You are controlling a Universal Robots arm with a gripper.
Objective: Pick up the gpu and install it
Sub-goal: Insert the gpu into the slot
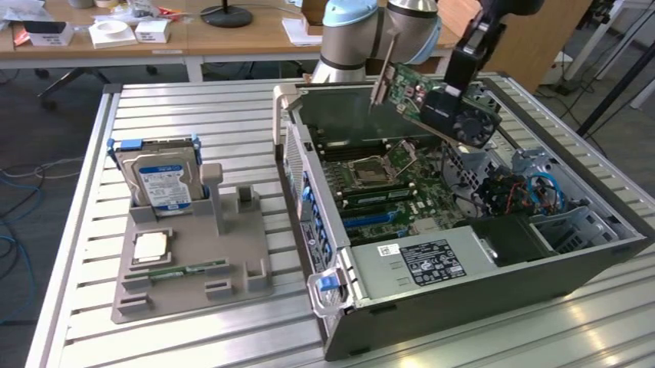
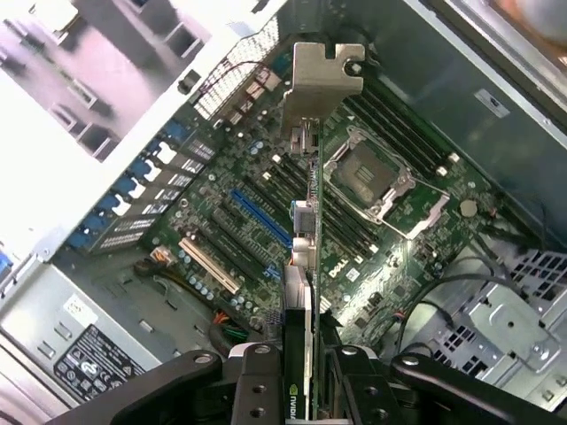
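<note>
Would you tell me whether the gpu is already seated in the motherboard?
Out: the gpu hangs tilted above the open case, gripped by the fingers, clear of the motherboard.

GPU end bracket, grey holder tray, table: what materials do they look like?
On the gpu, the end bracket: bare sheet metal, probably steel; matte silver, folded tab. The holder tray: looks like matte grey plastic, possibly printed. The table: likely aluminium profile; pale brushed slats with grooves.

One gpu [image 1: 432, 98], one hard drive [image 1: 164, 185], one memory stick [image 1: 186, 270], one computer case [image 1: 511, 297].
</note>
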